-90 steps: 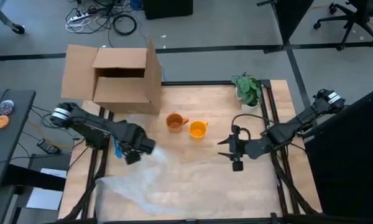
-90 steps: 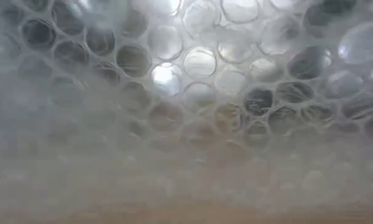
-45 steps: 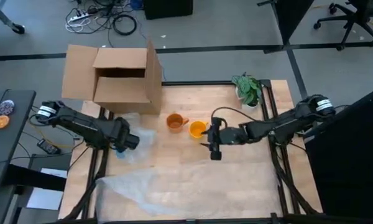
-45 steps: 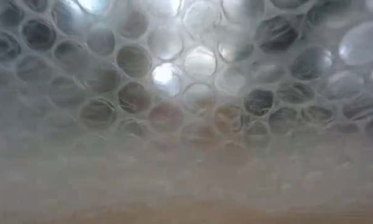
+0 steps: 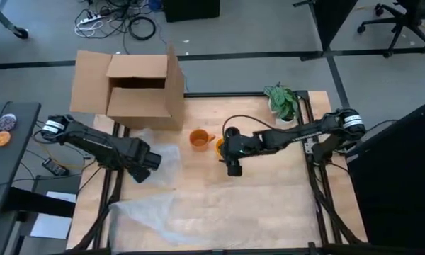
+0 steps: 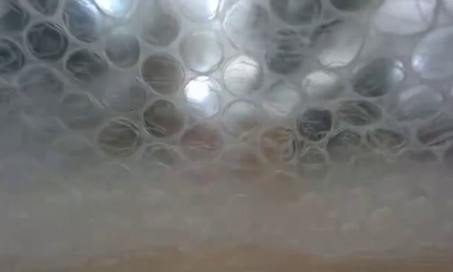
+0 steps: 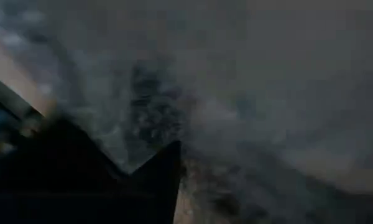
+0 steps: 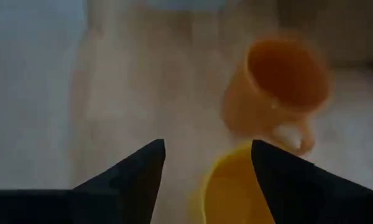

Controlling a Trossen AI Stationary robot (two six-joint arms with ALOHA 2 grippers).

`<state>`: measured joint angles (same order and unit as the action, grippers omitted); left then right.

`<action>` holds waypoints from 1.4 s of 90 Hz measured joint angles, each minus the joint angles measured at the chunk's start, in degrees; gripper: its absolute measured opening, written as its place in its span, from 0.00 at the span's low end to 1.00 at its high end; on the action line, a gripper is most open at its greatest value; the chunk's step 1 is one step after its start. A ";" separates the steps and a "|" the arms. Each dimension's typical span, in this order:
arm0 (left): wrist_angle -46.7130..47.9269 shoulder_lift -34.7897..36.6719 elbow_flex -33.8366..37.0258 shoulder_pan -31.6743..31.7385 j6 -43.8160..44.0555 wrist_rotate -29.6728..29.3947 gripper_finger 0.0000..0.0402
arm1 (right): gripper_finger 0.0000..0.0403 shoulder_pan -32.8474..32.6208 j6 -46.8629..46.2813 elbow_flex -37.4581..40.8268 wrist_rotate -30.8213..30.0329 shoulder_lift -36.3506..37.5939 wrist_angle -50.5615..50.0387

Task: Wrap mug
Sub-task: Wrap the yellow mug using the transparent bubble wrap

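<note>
Right gripper is sitting mid-frame in my overhead, right on top of the yellow mug, which peeks out just above and left of it. From the right wrist cam the fingers are spread apart with nothing in them, and the yellow mug rim sits in the gap between them, so I'd say I'm lined up for a grab on that one. The orange mug stands just left of the yellow one, upright on the table, handle pointing right toward its neighbour; in the wrist cam the orange mug is just past the yellow rim. Right arm is clearly the nearer one to both mugs.

Left gripper is over at the left edge of the table, down on a patch of bubble wrap. Can't tell if it's pinched or not, the wrist cam is just dark mush. The big bubble wrap sheet lies along the lower part of the frame, well apart from the mugs, and it's covering the low cam completely. Cardboard box upper left, plant upper right.
</note>
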<state>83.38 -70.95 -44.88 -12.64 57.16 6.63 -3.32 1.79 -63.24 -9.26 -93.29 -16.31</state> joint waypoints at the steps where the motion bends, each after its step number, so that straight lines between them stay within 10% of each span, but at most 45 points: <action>1: -0.13 -0.05 0.00 0.00 -0.16 0.43 0.38 | 0.55 0.26 -0.13 -0.13 0.41 -0.29 -0.05; 42: 6.55 0.22 -9.01 0.79 -5.74 6.99 0.50 | 0.50 5.17 -6.36 -0.35 2.11 -8.00 -4.55; 65: 6.57 0.12 -22.04 1.03 -8.12 -5.74 0.57 | 0.07 4.84 -6.00 -0.35 1.63 -6.59 -4.70; 78: 6.12 0.12 -31.44 1.03 -8.70 -12.40 0.57 | 0.02 3.62 -3.99 -0.27 0.45 -4.14 -6.37; 102: 6.15 0.16 -41.56 0.18 -10.16 -31.70 0.57 | 0.00 -8.37 -1.47 -0.28 3.21 7.50 -11.73; 126: -2.61 0.14 -38.36 -0.28 -10.88 -28.62 0.57 | 0.00 -25.40 -18.18 -0.28 8.67 11.55 -19.42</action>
<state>80.77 -70.81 -83.24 -12.92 46.28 -21.99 -28.72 -16.38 -63.53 -0.60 -81.74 -35.73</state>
